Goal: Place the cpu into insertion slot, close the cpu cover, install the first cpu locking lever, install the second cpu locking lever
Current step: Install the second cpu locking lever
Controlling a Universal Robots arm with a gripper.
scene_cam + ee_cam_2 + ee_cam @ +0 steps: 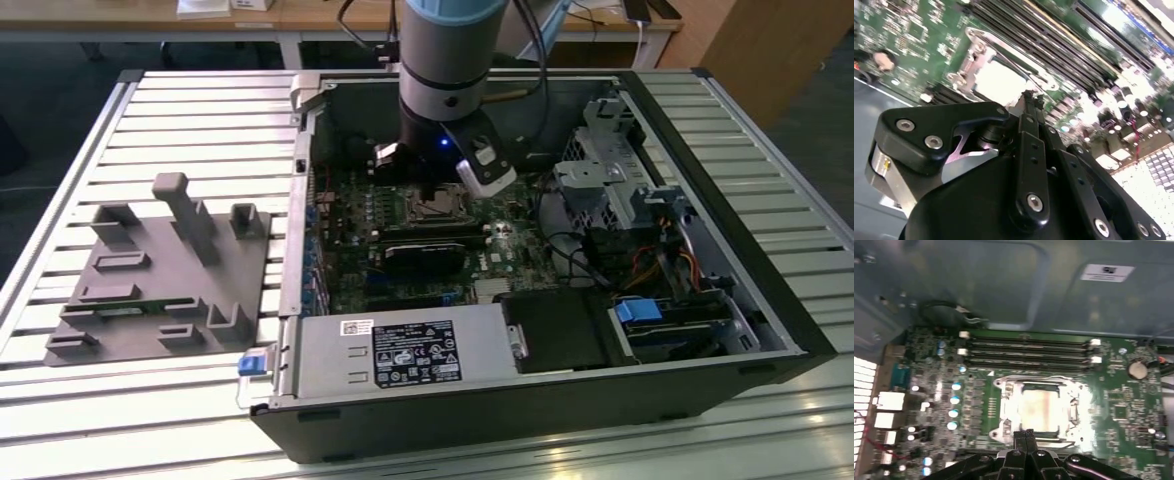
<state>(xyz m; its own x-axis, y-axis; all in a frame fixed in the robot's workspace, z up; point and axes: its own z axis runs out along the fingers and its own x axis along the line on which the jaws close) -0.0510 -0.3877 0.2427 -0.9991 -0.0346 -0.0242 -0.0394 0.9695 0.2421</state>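
Observation:
The cpu (1039, 410) lies flat in the insertion slot (1004, 412) on the green board, its pale metal top showing through the square cut-out of the cpu cover (1076, 407), which lies down over it. In both wrist views my gripper (1026, 432) hangs just above the socket's edge, its two black fingertips pressed together with nothing between them. The second wrist view shows the same fingertips (1027, 97) beside the bright cpu (996, 80) and the cover frame (976, 47). In the exterior view the gripper (427, 192) stands right over the socket (435, 209).
The open computer case (747, 330) lies on a slatted table. Memory slots (1026, 347) run beside the socket. The power supply box (400, 352) and drive bays (667, 320) fill the case's near side. A grey fixture plate (160, 270) sits at the exterior view's left.

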